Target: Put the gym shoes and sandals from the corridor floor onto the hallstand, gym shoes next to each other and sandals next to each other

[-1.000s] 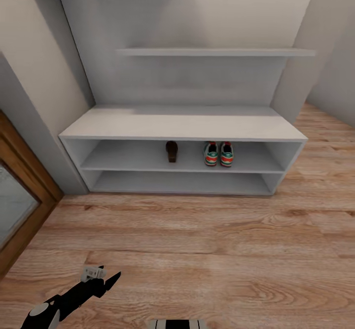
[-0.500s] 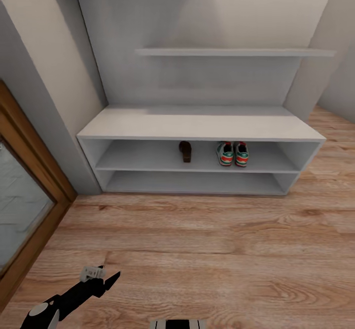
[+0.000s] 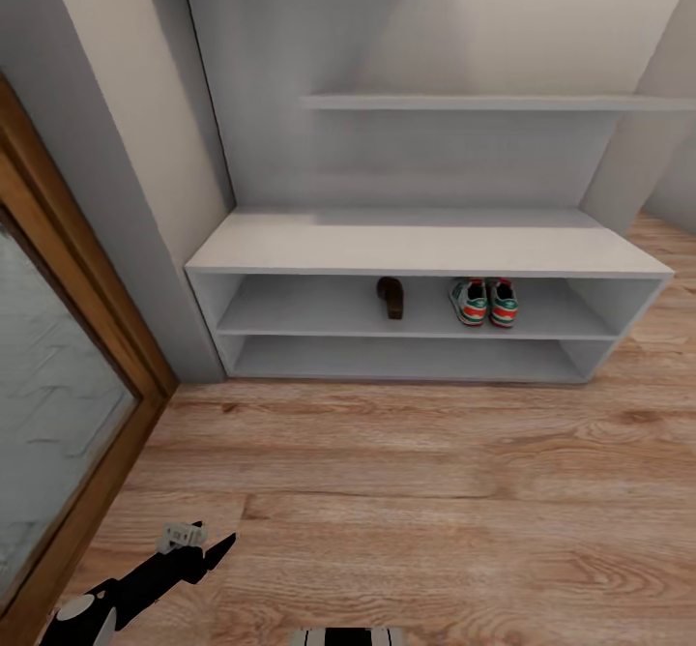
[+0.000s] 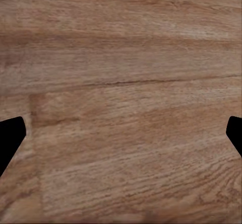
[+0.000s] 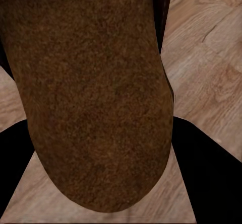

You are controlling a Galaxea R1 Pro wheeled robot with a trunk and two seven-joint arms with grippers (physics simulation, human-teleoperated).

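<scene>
Between the right hand's (image 5: 101,148) clamped fingers, a sandal's (image 5: 91,93) sole hides the floor (image 5: 212,58); left hand (image 4: 121,133) apart.

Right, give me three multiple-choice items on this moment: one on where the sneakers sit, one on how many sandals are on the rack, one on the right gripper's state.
1. Where are the two gym shoes?
A. On the bench top
B. In the upper shelf slot of the hallstand
C. On the corridor floor

2. How many sandals are on the rack?
A. None
B. One
C. Two

3. What is the right gripper doing?
A. Holding a brown sandal
B. Open and empty
C. Holding a sneaker

Answers: 1 B, the pair stands side by side in the upper slot. 2 B, a single sandal sits to their left. 3 A, the other sandal lies between its fingers.
</scene>
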